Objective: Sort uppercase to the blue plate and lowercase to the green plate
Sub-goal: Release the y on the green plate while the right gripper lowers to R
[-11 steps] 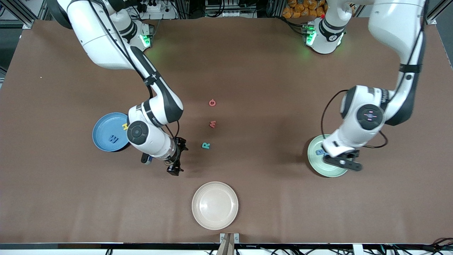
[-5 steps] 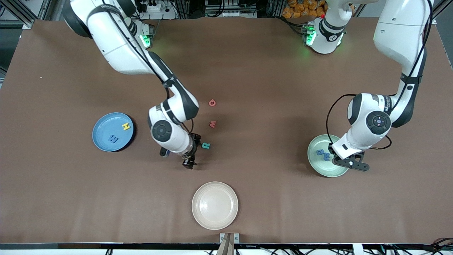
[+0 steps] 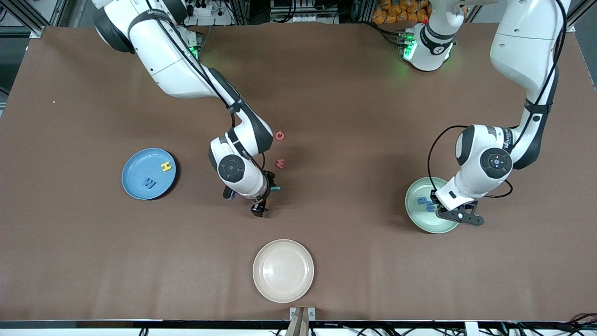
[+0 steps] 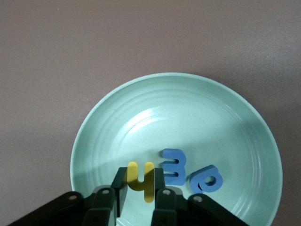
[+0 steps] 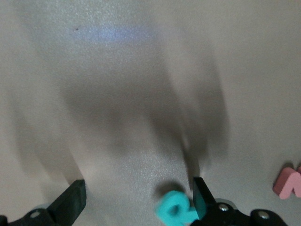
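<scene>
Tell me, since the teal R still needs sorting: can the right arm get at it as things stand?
Probably yes. The right gripper is open and hangs just over the teal R, beside one finger, with a red letter close by.

The right arm reaches from its base down toward the table's middle, wrist bent steeply; the right gripper (image 5: 136, 200) hangs low over the table with fingers spread wide. The left arm folds at the elbow, its wrist angled down, and the left gripper (image 4: 139, 188) has its fingers pinched on a yellow h (image 4: 141, 180).
</scene>
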Robot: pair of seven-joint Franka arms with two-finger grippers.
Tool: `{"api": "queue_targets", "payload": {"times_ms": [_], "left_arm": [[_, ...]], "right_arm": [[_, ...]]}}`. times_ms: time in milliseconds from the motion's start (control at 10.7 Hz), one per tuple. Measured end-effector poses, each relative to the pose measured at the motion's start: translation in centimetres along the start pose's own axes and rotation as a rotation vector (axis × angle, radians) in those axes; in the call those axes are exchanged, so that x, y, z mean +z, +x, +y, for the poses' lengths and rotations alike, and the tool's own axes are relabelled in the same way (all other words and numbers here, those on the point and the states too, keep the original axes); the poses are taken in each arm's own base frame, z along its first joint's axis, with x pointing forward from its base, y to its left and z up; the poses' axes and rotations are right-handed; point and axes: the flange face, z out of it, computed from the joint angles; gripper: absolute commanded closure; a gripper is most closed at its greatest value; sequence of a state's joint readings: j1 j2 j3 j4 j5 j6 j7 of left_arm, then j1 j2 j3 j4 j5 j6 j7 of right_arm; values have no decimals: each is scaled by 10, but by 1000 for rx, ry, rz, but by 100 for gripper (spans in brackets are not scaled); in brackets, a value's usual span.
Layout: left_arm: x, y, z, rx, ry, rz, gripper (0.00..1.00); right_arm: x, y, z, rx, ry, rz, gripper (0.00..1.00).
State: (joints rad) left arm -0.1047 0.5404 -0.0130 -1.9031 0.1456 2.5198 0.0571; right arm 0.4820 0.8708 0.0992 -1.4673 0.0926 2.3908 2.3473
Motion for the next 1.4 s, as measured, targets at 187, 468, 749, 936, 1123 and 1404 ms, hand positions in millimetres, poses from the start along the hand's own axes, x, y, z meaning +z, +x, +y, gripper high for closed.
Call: {"api": "queue_targets", "payload": {"times_ms": [187,468,749,936,1123,1404], "left_arm": [[0,0,0,-2,-1,3,54],[-5,4,7,-19,-8,14,53],[-34,9,45,-71,-12,-19,53],[-55,10,76,-96,-9,-31,53],[-64,10,89,-118,-11,-27,52],[-70,13,89,-137,-15,-16,49]], "right_arm": [[0,-2,1,3,-3,3,0],[-1,-16,14,-10,0,1,0],[3,-41,46,-228,108,108,0],[9,-47,58,-341,139,153,0],[9,-47,58,-386,138,159,0],[9,-47,58,-439,137,165,0]]}}
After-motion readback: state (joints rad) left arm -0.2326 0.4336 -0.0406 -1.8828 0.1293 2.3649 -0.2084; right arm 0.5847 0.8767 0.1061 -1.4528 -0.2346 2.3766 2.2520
